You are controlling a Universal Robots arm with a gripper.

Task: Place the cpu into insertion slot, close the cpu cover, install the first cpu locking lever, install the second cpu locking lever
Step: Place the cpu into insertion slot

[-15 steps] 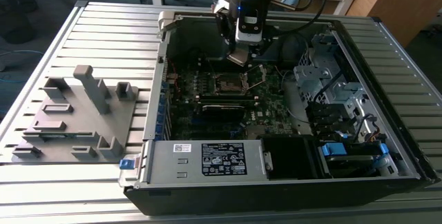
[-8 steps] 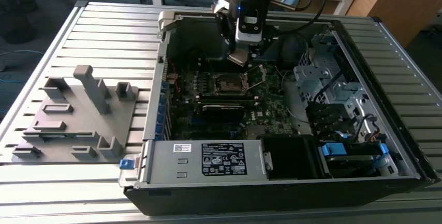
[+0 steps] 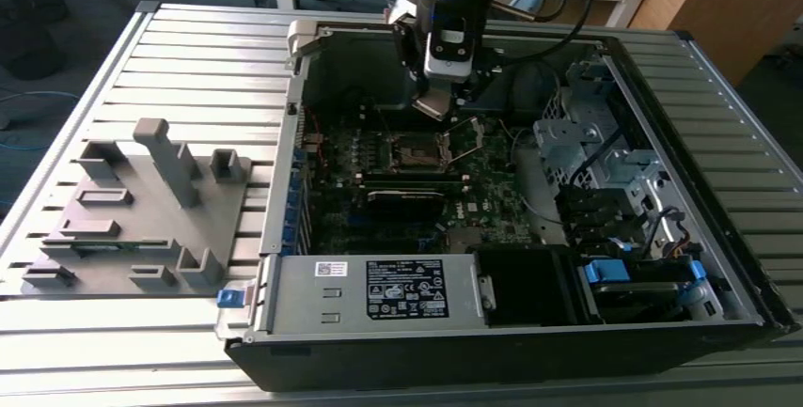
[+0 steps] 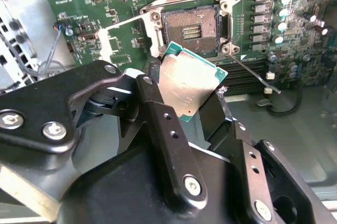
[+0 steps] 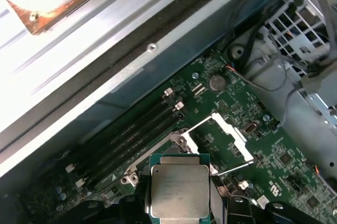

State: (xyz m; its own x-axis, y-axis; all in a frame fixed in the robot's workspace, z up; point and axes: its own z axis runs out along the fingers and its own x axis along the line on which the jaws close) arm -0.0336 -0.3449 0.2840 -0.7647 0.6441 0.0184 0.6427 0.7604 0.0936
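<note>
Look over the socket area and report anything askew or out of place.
Nothing looks damaged. The cpu looks tilted in the gripper, not square to the insertion slot in the second wrist view. The cpu cover stands swung open and a locking lever sticks out, as fits an open socket.

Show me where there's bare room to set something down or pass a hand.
Free: bare table slats behind the grey fixture, and the strip in front of it, at the exterior view's left. Crowded: inside the computer case, where the gripper holds the cpu over the open insertion slot, the cpu cover swung open beside it.
</note>
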